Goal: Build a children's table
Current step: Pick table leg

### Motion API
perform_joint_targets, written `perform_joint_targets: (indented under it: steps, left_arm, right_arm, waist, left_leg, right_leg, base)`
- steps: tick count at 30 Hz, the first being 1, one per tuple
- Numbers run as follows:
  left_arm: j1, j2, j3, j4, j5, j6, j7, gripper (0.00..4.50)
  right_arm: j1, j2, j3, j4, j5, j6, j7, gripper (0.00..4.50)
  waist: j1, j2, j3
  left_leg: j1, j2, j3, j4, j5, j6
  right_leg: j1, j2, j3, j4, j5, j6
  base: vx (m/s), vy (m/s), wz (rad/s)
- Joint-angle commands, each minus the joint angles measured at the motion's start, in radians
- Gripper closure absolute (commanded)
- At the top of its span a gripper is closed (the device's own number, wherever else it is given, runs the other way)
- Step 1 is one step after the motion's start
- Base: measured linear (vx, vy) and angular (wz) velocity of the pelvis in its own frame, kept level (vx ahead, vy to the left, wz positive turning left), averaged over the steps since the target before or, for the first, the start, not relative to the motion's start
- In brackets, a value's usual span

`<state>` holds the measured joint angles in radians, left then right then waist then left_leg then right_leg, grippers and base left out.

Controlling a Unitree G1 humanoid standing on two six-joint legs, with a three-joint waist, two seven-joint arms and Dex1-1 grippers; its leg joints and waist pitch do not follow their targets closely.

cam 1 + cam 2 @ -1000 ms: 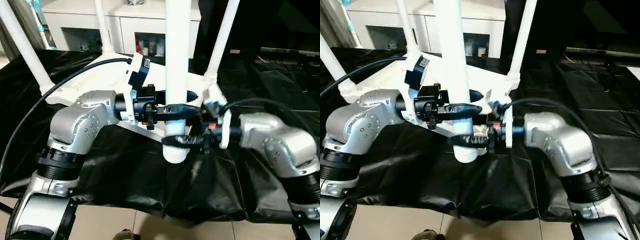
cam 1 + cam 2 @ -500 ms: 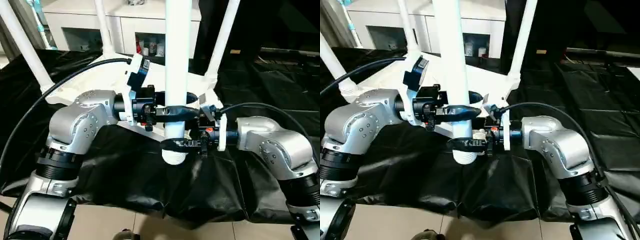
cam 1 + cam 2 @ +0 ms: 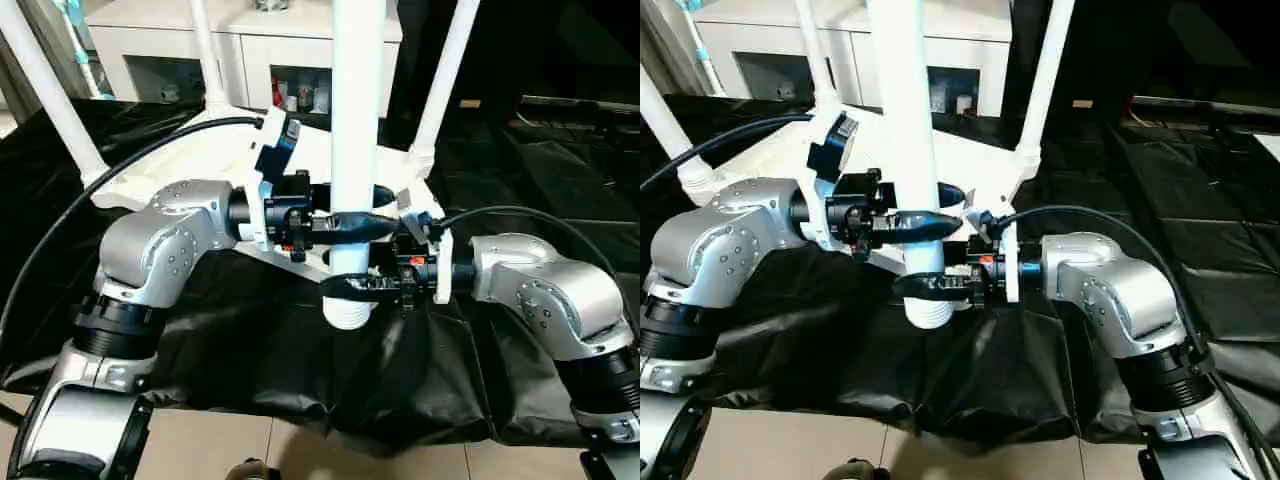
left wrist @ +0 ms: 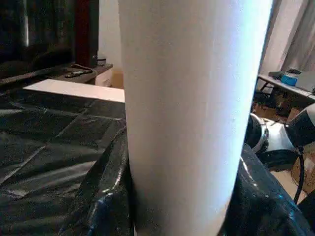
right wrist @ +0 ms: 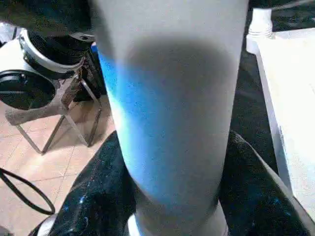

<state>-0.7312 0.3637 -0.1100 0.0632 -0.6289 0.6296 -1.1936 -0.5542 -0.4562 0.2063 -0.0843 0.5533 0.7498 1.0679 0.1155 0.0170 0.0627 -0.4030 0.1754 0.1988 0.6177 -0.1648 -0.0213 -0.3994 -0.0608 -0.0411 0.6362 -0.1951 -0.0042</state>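
Left eye view first: fourth leg (image 3: 357,120) upright at centre, ribbed lower end hanging just in front of the near edge of the table top (image 3: 215,150), clear of the black-covered surface (image 3: 520,180). Held vertical, most likely so that the ribbed end can be lined up with the one corner socket not yet filled. Table top lying upside down on that surface, three other legs already standing in their sockets: one at far left (image 3: 50,90), one behind (image 3: 205,50), one to the right (image 3: 445,70).

Left tool (image 3: 352,226) clamped across the leg from the left, fingers wrapped round the tube some way above its end, seemingly to keep it steady and plumb. Right tool (image 3: 362,289) lower down, from the right, just above the ribbed end; fingers lie round the tube, though whether firmly gripping or only cupping is hard to say from here. Two grips at different heights, probably to control both tilt and position of the end.

Left wrist view: white tube (image 4: 192,113) close between dark fingers (image 4: 106,196). Right wrist view: same tube (image 5: 172,108), dark fingers (image 5: 98,196) hugging both sides.

White cabinet (image 3: 250,50) behind, apart from the work.
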Motion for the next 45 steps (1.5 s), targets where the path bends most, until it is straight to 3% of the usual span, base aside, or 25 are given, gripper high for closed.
perform_joint_targets:
  steps: [1,5,7,8,9,18,25,32,41,43,44,45]
  left_arm:
    - [-0.025,0.0,-0.009,-0.017,0.0,-0.001,-0.017,2.59]
    - [-0.024,-0.007,0.0,-0.009,0.018,-0.023,0.016,2.59]
    - [-0.026,-0.007,0.009,-0.007,-0.012,0.032,0.024,2.59]
    - [-0.024,-0.004,0.011,-0.013,-0.026,0.048,0.016,2.03]
    - [-0.023,-0.005,0.018,-0.018,-0.046,0.071,0.015,1.89]
    - [-0.029,-0.001,0.035,-0.002,-0.06,0.086,0.017,1.2]
    - [-0.05,-0.011,0.076,0.053,-0.033,0.007,0.035,0.53]
    - [-0.063,-0.017,0.101,0.1,-0.03,-0.026,0.037,0.47]
    - [-0.069,0.063,0.115,0.216,0.076,-0.116,0.075,0.47]
    - [-0.046,0.146,0.048,0.26,0.207,-0.19,0.09,0.47]
    - [-0.046,0.146,0.048,0.26,0.207,-0.19,0.09,0.47]
    - [-0.021,0.183,-0.011,0.275,0.296,-0.245,0.1,0.47]
  right_arm:
    - [-0.002,-0.001,-0.009,-0.005,0.0,-0.006,-0.011,2.52]
    - [0.002,0.003,-0.011,-0.007,0.0,-0.008,-0.014,2.53]
    - [0.003,0.003,-0.013,-0.007,0.0,-0.009,-0.015,2.54]
    - [0.004,0.004,-0.014,-0.008,0.001,-0.009,-0.016,2.55]
    - [0.005,0.005,-0.017,-0.008,0.001,-0.009,-0.018,2.55]
    - [0.018,0.008,-0.037,-0.028,0.013,-0.004,-0.037,2.57]
    - [0.042,0.0,-0.076,-0.044,0.027,-0.007,-0.057,2.59]
    - [0.06,-0.001,-0.111,-0.068,0.053,0.001,-0.076,2.59]
    - [0.102,-0.023,-0.166,-0.013,-0.035,-0.053,-0.185,2.59]
    - [0.13,-0.031,-0.179,0.0,-0.072,-0.079,-0.233,2.59]
    - [0.13,-0.031,-0.179,0.0,-0.072,-0.079,-0.233,2.59]
    - [0.148,-0.01,-0.194,0.007,-0.103,-0.121,-0.29,2.59]
  waist:
    - [0.003,-0.001,-0.08]
    - [0.003,-0.002,-0.079]
    - [0.002,-0.002,-0.079]
    - [0.002,-0.002,-0.079]
    - [0.002,-0.001,-0.079]
    - [0.002,0.004,-0.078]
    - [0.001,0.007,-0.078]
    - [0.002,0.011,-0.08]
    - [-0.001,0.013,-0.079]
    - [0.001,0.013,-0.08]
    - [-0.002,0.015,-0.079]
    - [-0.002,0.014,-0.079]
  left_leg:
    - [0.034,0.052,-0.03,-0.067,-0.174,-0.024]
    - [0.034,0.052,-0.031,-0.067,-0.184,-0.028]
    - [0.034,0.052,-0.031,-0.067,-0.184,-0.03]
    - [0.034,0.052,-0.031,-0.067,-0.186,-0.03]
    - [0.034,0.051,-0.031,-0.066,-0.188,-0.03]
    - [0.035,0.051,-0.033,-0.069,-0.219,-0.043]
    - [0.034,0.049,-0.034,-0.068,-0.221,-0.044]
    - [0.034,0.05,-0.034,-0.067,-0.213,-0.038]
    - [0.038,0.049,-0.036,-0.071,-0.236,-0.06]
    - [0.037,0.052,-0.038,-0.07,-0.225,-0.056]
    - [0.037,0.05,-0.036,-0.072,-0.229,-0.056]
    - [0.037,0.051,-0.038,-0.074,-0.23,-0.058]
  right_leg:
    - [0.043,-0.08,0.042,-0.07,-0.153,-0.218]
    - [0.042,-0.08,0.042,-0.07,-0.17,-0.214]
    - [0.042,-0.081,0.042,-0.07,-0.174,-0.214]
    - [0.041,-0.08,0.042,-0.069,-0.177,-0.214]
    - [0.041,-0.081,0.042,-0.071,-0.184,-0.213]
    - [0.04,-0.08,0.043,-0.074,-0.21,-0.203]
    - [0.042,-0.079,0.042,-0.076,-0.197,-0.204]
    - [0.042,-0.079,0.041,-0.072,-0.167,-0.216]
    - [0.039,-0.08,0.042,-0.077,-0.219,-0.188]
    - [0.037,-0.081,0.043,-0.077,-0.194,-0.19]
    - [0.036,-0.077,0.043,-0.075,-0.191,-0.178]
    - [0.037,-0.08,0.043,-0.076,-0.195,-0.175]
  base:
    - [0.0,0.0,0.0]
    - [0.0,0.0,0.0]
    - [0.0,0.0,0.0]
    - [0.0,0.0,0.0]
    - [0.0,0.0,0.0]
    - [0.0,0.0,0.0]
    - [0.0,0.0,0.0]
    - [0.0,0.0,0.0]
    - [0.0,0.0,0.0]
    - [0.0,0.0,0.0]
    - [0.0,0.0,0.0]
    - [0.0,0.0,0.0]
